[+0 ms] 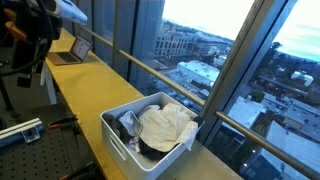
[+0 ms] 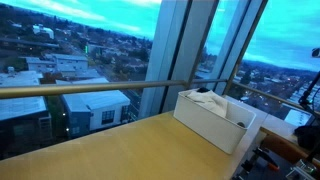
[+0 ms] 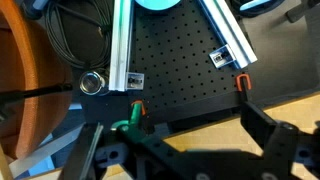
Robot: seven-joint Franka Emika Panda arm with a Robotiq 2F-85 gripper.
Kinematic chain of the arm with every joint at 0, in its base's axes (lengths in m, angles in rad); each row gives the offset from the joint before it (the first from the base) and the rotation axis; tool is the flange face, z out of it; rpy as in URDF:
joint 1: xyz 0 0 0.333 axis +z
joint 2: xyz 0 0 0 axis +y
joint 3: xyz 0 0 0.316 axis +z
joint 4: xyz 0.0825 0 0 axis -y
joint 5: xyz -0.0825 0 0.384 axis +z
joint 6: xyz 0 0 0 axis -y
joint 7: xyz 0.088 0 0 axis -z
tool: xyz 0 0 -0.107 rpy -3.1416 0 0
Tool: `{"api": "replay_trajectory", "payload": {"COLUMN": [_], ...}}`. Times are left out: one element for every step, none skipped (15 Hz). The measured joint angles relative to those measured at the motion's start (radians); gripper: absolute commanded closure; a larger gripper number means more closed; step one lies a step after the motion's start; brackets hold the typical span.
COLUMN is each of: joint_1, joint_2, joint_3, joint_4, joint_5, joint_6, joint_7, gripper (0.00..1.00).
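Just ahead of the claw [image 3: 185, 150], out past one of its fingertips, sits a small silver ring [image 3: 93, 83]. It lies flat on the black breadboard [image 3: 180, 85], just beside the end of an aluminium rail [image 3: 122, 40]. The claw itself is spread wide with nothing between the fingers, hovering above the board.

My guess on the ring: hard metal, light, pretty slick and low to the board, so it'd want a pinch across its outer edge. Can't tell if it's loose or screwed into a hole, though. The rail looks stiff and probably bolted down.

A second rail [image 3: 225, 35] runs farther ahead on the other side. A tangle of cables [image 3: 75, 35] lies beyond the ring, with the wooden tabletop [image 3: 18, 80] back near the claw. Well away from the claw, in an exterior view, is a white bin [image 1: 115, 140] of crumpled cloths [image 1: 165, 125].

Hard bits: something teal ahead is cut off by the frame, and the arm [image 1: 35, 30] is just a dark blur in an exterior view.
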Motion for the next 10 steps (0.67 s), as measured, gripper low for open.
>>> {"api": "replay_trajectory", "payload": {"joint_1": [0.0, 0.0, 0.0, 0.0, -0.001, -0.003, -0.009, -0.016, -0.024, -0.032], "joint_2": [0.0, 0.0, 0.001, 0.005, 0.013, 0.026, 0.046, 0.073, 0.104, 0.143], "joint_3": [0.0, 0.0, -0.001, -0.003, -0.006, -0.011, -0.017, -0.024, -0.032, -0.041], "joint_4": [0.0, 0.0, 0.001, 0.002, 0.006, 0.013, 0.025, 0.042, 0.064, 0.093], "joint_5": [0.0, 0.0, 0.0, 0.0, -0.002, -0.005, -0.01, -0.016, -0.021, -0.027], "joint_6": [0.0, 0.0, 0.007, 0.026, 0.059, 0.097, 0.136, 0.171, 0.202, 0.231], "joint_7": [0.0, 0.0, 0.0, -0.001, -0.001, -0.002, -0.004, -0.007, -0.013, -0.02], "gripper": [0.0, 0.0, 0.0, 0.0, 0.0, 0.0, 0.0, 0.0, 0.0, 0.0]}}
